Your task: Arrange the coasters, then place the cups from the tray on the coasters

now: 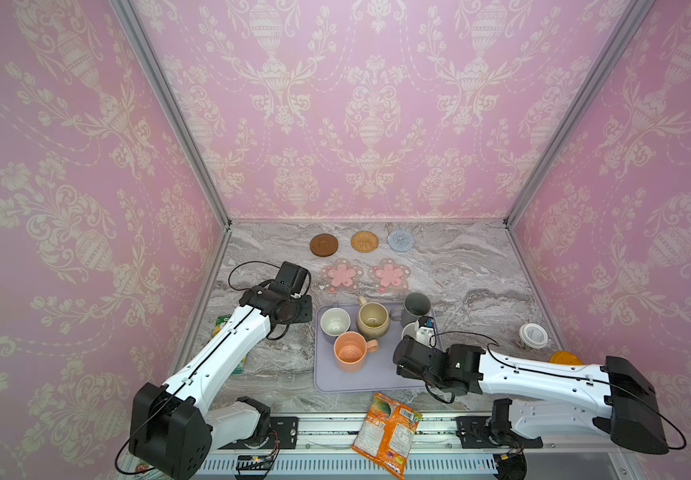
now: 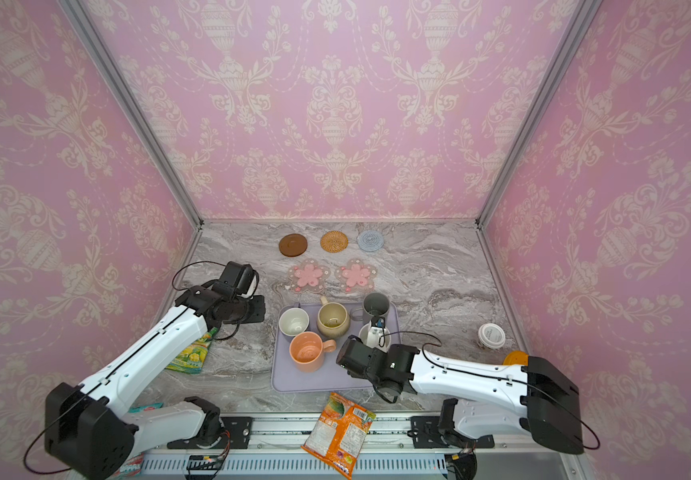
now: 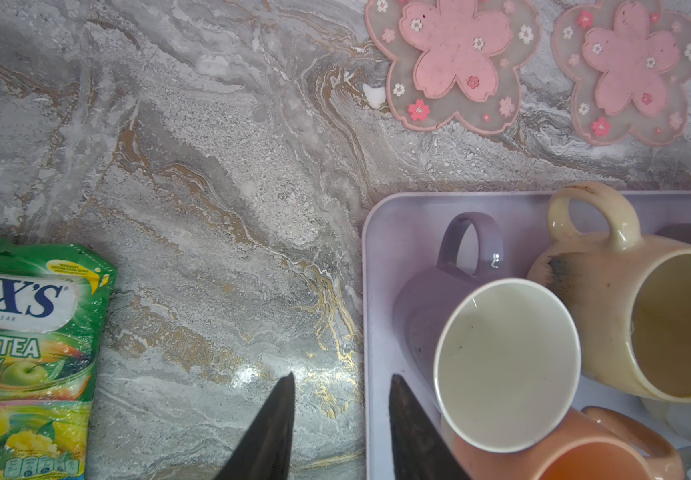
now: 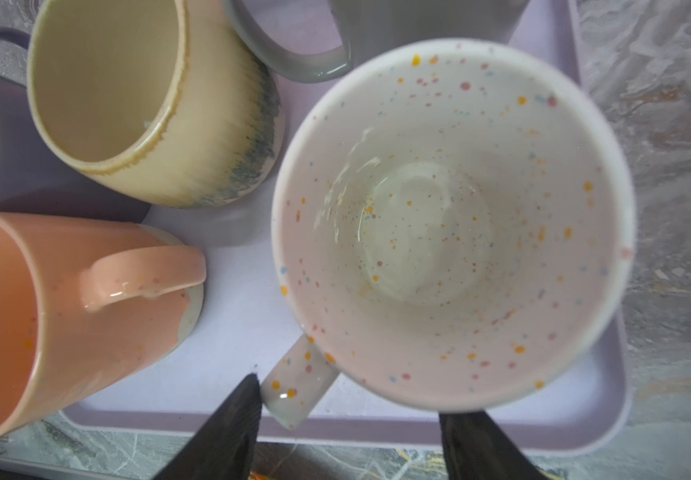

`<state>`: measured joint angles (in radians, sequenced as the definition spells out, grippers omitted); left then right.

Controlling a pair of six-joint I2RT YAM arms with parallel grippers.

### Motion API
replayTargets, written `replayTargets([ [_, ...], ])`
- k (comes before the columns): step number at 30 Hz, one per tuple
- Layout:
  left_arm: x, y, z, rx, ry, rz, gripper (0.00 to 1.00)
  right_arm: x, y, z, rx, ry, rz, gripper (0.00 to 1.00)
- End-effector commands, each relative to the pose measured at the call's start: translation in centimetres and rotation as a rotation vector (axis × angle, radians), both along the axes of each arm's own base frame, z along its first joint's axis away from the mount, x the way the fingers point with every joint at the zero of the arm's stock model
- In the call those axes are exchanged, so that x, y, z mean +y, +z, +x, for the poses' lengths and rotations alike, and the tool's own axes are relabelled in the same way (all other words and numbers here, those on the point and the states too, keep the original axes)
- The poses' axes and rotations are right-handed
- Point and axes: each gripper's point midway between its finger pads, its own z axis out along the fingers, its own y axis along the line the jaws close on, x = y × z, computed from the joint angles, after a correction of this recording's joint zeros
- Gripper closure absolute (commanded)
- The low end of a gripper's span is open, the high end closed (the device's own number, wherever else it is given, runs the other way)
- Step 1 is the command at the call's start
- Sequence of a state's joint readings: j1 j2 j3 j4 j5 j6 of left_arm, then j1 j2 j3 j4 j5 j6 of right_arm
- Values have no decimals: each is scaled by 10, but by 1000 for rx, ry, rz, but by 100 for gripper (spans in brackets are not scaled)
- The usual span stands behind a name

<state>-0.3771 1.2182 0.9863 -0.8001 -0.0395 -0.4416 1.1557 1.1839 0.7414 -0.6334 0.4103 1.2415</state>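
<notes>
On the tray (image 1: 360,380), five cups (image 1: 351,351); beyond, five coasters (image 1: 323,244); left fingers (image 3: 269,432) slightly parted, right fingers (image 4: 227,432) wider, both empty.

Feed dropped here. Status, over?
Left pincer open at tray edge. Right pincer open by white mug handle. Coasters bare, five cups on tray. Nothing blocking.

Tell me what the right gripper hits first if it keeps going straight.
Most likely the white speckled mug on the tray: its handle lies just ahead of the fingers of the right gripper, though depth is unclear.
</notes>
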Motion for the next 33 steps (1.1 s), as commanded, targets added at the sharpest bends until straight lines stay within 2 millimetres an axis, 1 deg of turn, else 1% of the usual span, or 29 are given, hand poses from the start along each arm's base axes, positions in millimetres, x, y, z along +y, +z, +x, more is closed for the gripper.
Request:
replayTargets([
  [1, -5, -1, -1, -4, -35, -8, 60, -31, 6, 0, -43, -84, -28, 32],
  [5, -8, -3, 1, 0, -33, -22, 60, -48, 6, -4, -58, -129, -10, 32],
  [7, -9, -3, 2, -2, -33, -30, 60, -51, 5, -4, -60, -133, 6, 33],
  [9, -10, -3, 2, -1, -30, -33, 60, -49, 4, -4, -56, -126, 19, 34],
  [13, -9, 0, 1, -6, -27, -34, 60, -39, 11, -4, -51, -61, 12, 35],
  [16, -8, 2, 1, -11, -24, -30, 60, -32, 12, -7, -25, -12, -8, 35],
  [23, -7, 1, -1, -6, -22, -28, 60, 4, 13, -8, 6, 99, 65, 37],
  [26, -4, 0, -2, -4, -21, -15, 60, 14, 13, -7, 10, 127, 71, 37],
  [30, -2, -3, -5, 3, -21, -5, 60, 21, 7, -4, 19, 135, 52, 35],
  [33, 0, -6, -7, 7, -22, 4, 60, 22, 0, -2, 28, 119, 37, 34],
])
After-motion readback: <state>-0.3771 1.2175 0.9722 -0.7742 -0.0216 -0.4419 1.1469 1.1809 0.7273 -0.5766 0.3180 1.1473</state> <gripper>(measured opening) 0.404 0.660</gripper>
